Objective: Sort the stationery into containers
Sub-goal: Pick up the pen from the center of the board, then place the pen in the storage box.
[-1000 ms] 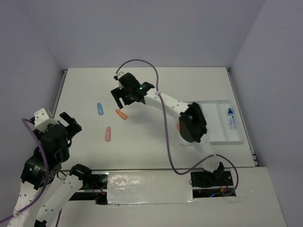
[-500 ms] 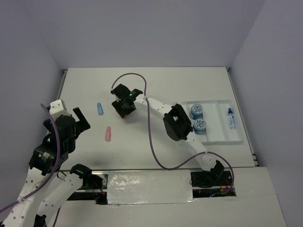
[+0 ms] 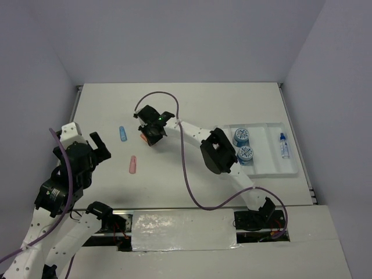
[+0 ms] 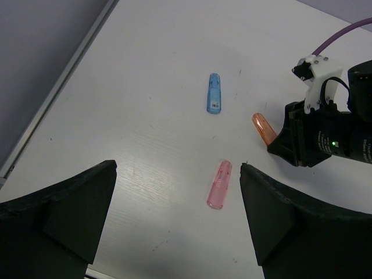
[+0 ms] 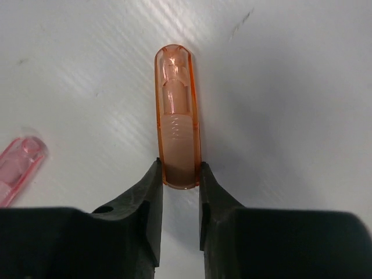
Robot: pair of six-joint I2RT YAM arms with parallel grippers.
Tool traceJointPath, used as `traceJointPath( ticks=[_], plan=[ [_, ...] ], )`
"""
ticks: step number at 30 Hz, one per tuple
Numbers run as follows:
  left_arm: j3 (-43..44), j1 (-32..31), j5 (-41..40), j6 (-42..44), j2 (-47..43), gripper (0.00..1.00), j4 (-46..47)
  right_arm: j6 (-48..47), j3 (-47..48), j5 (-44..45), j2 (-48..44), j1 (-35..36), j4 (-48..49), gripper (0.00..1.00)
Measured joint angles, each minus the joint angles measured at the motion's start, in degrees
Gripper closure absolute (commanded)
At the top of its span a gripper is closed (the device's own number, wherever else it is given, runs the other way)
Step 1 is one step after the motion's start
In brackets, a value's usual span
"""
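My right gripper point(image 5: 180, 171) is down on the table with its fingertips pressed against both sides of the near end of an orange capsule point(image 5: 177, 116), which lies flat. From above, the right gripper point(image 3: 152, 129) covers most of that orange capsule point(image 3: 144, 138). A pink capsule point(image 3: 133, 165) and a blue capsule point(image 3: 122, 133) lie loose to its left. My left gripper point(image 4: 177, 168) hangs wide open off to the left of the pink capsule point(image 4: 219, 185), holding nothing. The white tray point(image 3: 290, 172) at the right holds two blue-white rolls point(image 3: 241, 137) and a small blue-capped bottle point(image 3: 283, 145).
The right arm's purple cable point(image 3: 185, 168) loops over the table between the arm and its base. The table's left edge point(image 4: 58, 81) runs well away from the blue capsule point(image 4: 214, 101). Grey walls close off the back and both sides.
The right gripper has dropped onto the orange capsule and closed on its end. The left arm swung forward and a little right, then held still, jaws wide.
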Motion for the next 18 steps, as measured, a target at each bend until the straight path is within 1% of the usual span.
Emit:
traceJointPath(
  ticks=[3,4,5,7,10,11,13,16,18],
  plan=[
    [0.0,0.0,0.2,0.0,0.0,0.01,0.0,0.5,-8.1,-1.7,-4.6,0.1,3.4,1.0],
    [0.0,0.0,0.3,0.0,0.0,0.01,0.1,1.0,-12.0,-2.3,-7.3,0.0,4.8,1.0],
    [0.0,0.0,0.3,0.0,0.0,0.01,0.1,1.7,-17.8,-2.5,-10.9,0.0,6.8,1.0],
    [0.0,0.0,0.3,0.0,0.0,0.01,0.1,2.6,-27.9,-2.3,-19.4,-0.4,8.7,1.0],
    [0.0,0.0,0.7,0.1,-0.6,0.01,0.3,4.6,-42.2,-2.2,-36.8,-2.3,11.3,1.0],
    [0.0,0.0,0.9,0.2,-0.9,0.01,0.4,5.3,-47.0,-2.9,-43.6,-4.3,13.3,1.0],
    [0.0,0.0,1.5,0.5,-1.2,0.01,0.7,6.4,-55.7,-5.3,-58.2,-11.8,16.8,1.0],
    [-0.1,0.0,2.5,1.4,-1.1,0.01,1.0,6.4,-64.0,-7.2,-73.1,-26.3,19.6,1.0],
    [-0.2,0.0,3.1,1.6,-1.1,0.01,1.2,4.6,-67.6,-6.0,-79.2,-32.9,18.2,1.0]
  ],
)
